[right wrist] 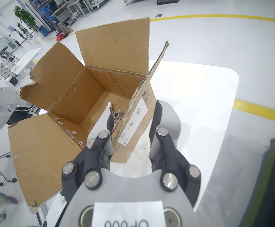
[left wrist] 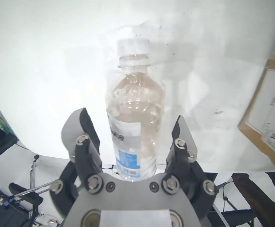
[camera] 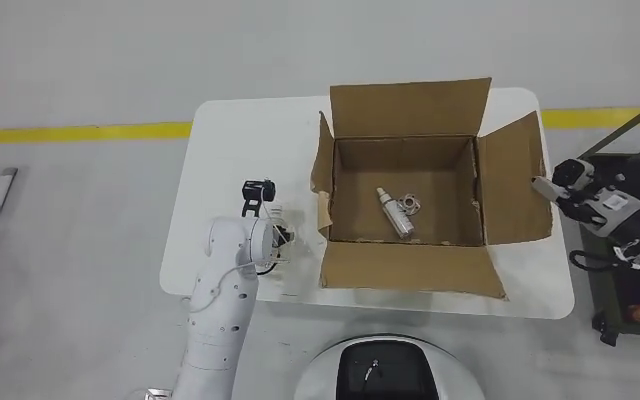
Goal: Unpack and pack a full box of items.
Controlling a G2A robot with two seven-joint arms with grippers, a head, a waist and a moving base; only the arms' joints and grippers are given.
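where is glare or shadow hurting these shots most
Left wrist view: the white table is blown out by glare, and the water bottle glints between the open left claw. Right wrist view: the cardboard box shades its own floor, and the yellow floor line bows. Top view: even light, soft shadow inside the box.

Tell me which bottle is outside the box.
The clear water bottle, within the open left end effector over the table; the small white bottle lies inside the cardboard box.

Open box (camera: 408, 108) holds small bottle (camera: 395, 212); water bottle (left wrist: 134, 120) outside.
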